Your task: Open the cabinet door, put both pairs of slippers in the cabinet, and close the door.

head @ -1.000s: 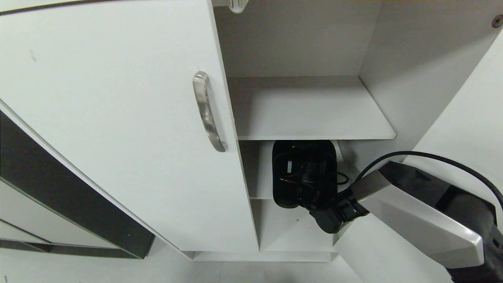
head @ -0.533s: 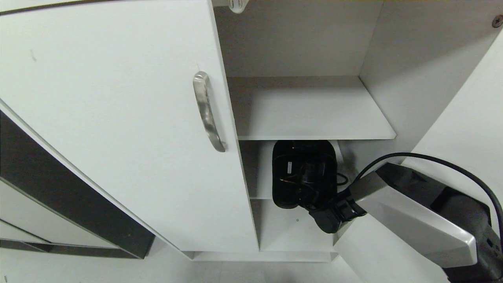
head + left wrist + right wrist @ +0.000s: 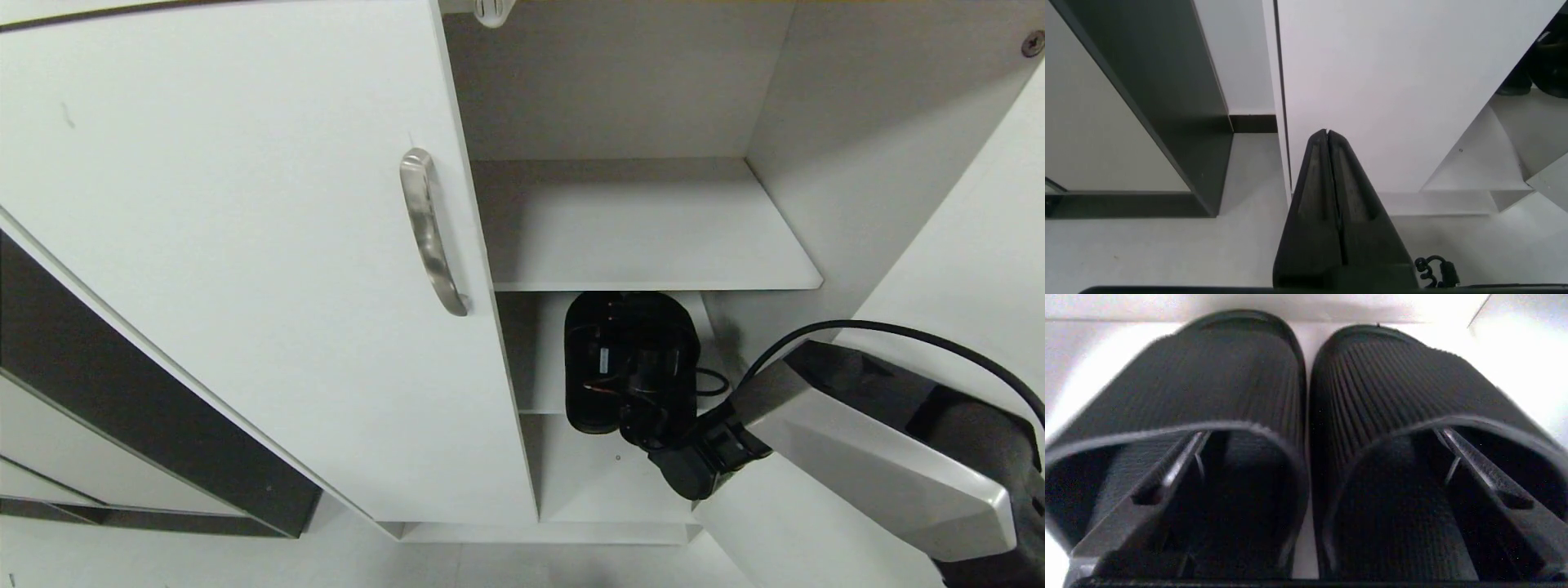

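Right fingers (image 3: 1167, 478), spread, sit one under each strap of the slippers (image 3: 604, 359), toes pointing to 12 o'clock. Freeing them likely means pulling toward 6. Left fingers (image 3: 1315, 188) are pressed together.

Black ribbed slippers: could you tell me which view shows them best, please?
Right wrist view: the black ribbed slippers sit close up, side by side. Head view shows them small, under the white shelf; left wrist view, a dark sliver.
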Controlling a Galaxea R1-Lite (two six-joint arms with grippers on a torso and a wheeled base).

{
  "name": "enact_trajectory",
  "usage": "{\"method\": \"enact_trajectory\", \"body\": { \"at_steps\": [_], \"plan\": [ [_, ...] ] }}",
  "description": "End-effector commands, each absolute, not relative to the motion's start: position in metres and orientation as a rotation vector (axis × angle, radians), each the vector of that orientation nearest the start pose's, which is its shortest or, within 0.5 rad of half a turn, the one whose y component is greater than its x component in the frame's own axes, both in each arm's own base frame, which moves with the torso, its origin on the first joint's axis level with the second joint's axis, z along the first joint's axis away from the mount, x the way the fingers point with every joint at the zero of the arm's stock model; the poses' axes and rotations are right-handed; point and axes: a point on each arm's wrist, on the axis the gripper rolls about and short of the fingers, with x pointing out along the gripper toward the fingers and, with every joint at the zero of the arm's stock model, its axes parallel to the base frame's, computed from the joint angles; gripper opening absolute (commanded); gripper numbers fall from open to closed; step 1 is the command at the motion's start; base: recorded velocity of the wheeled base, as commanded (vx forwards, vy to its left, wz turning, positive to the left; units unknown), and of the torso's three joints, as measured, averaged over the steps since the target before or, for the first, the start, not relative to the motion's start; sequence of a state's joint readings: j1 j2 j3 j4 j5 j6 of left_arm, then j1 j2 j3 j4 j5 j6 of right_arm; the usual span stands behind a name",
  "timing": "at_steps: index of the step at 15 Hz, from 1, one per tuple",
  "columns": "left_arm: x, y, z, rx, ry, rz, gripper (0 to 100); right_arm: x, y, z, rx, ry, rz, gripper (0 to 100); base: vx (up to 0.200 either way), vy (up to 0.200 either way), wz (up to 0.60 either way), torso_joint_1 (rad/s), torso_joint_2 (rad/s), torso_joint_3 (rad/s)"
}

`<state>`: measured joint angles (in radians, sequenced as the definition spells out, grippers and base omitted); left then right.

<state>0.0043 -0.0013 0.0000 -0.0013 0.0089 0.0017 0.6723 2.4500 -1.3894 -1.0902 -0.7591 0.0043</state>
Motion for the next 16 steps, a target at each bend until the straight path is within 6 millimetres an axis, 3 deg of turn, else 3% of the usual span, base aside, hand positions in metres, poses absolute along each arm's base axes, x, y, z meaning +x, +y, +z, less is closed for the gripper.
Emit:
{"method": "enact_trajectory", "body": {
  "at_steps": [1,5,8,10,16],
  "plan": [
    [-0.023,0.000,0.076,0.002,-0.002,0.014,0,0.371,0.285,0.093,0.039,-0.039,-0.078,100,0.000,0.000,0.00,0.000,0.00,0.000],
    [-0.023,0.000,0.076,0.002,-0.002,0.014,0,0.316,0.275,0.101,0.019,-0.017,-0.015,100,0.000,0.000,0.00,0.000,0.00,0.000],
    [-0.023,0.000,0.076,0.000,-0.002,0.014,0,0.279,0.264,0.091,-0.001,0.004,0.028,100,0.000,0.000,0.00,0.000,0.00,0.000],
    [-0.023,0.000,0.076,0.000,-0.002,0.014,0,0.269,0.264,0.082,-0.008,0.011,0.046,100,0.000,0.000,0.00,0.000,0.00,0.000],
    [-0.023,0.000,0.076,-0.002,-0.002,0.011,0,0.266,0.265,0.080,-0.017,0.019,0.055,100,0.000,0.000,0.00,0.000,0.00,0.000]
  ]
}}
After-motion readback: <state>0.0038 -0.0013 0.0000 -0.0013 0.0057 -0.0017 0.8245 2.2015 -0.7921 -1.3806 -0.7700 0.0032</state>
